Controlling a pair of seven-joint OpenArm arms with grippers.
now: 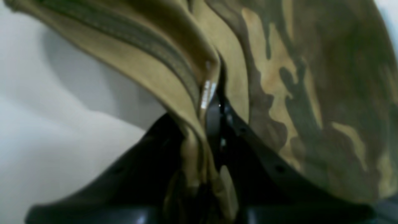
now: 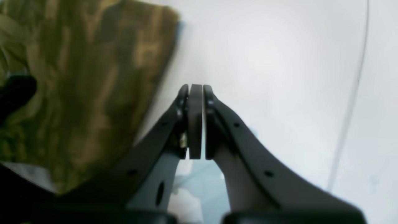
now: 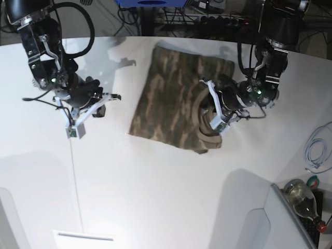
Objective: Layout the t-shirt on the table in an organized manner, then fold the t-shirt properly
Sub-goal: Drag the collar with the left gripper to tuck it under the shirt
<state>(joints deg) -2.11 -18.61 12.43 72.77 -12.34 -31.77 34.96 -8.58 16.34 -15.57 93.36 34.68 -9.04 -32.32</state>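
I see the camouflage t-shirt lying on the big white table, a bit toward the far side and near the middle. Most of it lies flat as a rough rectangle. Its near right corner, by the ribbed collar, is bunched up and lifted.

My left gripper is at that bunched part. In the left wrist view, its black fingers pinch folds of tan cloth and a strip of the ribbed collar edge between them. The cloth rises from the jaws and fans out above them, so I am holding the shirt there. The camouflage print fills the right side of that view.

My right gripper is squeezed tight with nothing in it. Its two pads press flat together over bare table. It hangs near the left edge of the shirt, but it does not touch it.

A thin dark seam line runs across the table below that arm. A coiled white cable lies by the table's right edge.
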